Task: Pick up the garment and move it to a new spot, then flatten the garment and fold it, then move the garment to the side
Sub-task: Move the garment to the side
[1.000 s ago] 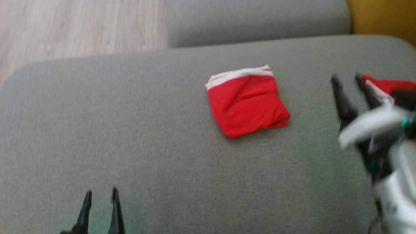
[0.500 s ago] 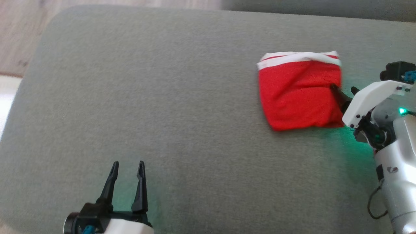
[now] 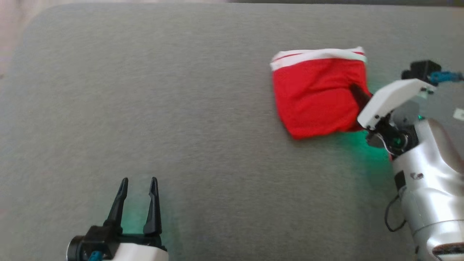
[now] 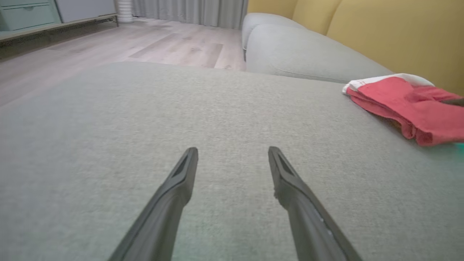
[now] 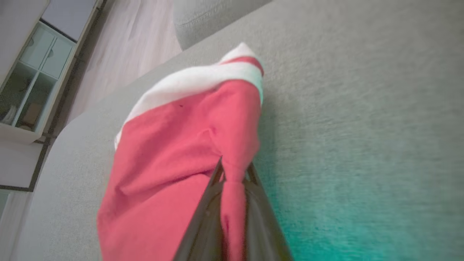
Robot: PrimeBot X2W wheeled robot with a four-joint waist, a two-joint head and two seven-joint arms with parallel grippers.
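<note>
The garment (image 3: pixel 313 92) is red with a white waistband, folded into a rough square on the grey cushion (image 3: pixel 181 108) at the upper right of the head view. My right gripper (image 3: pixel 357 95) reaches in from the right and is shut on the garment's right edge. In the right wrist view a fold of the garment (image 5: pixel 174 152) is pinched between the two dark fingertips of the right gripper (image 5: pixel 233 172). My left gripper (image 3: pixel 138 181) stands open low on the left, far from the cloth. In the left wrist view the left gripper (image 4: pixel 232 159) has nothing between its fingers, and the garment (image 4: pixel 409 105) lies at the far right.
The grey cushion's rounded edge (image 3: pixel 25 32) runs along the left. Beyond it lies wood floor (image 4: pixel 145 43), a second grey cushion (image 4: pixel 301 54) and a yellow backrest (image 4: pixel 380 29). A pale cabinet (image 5: pixel 32 65) stands on the floor.
The camera has shifted between frames. My right gripper came in to the garment's right edge and closed on a fold of it. The left gripper has stayed open.
</note>
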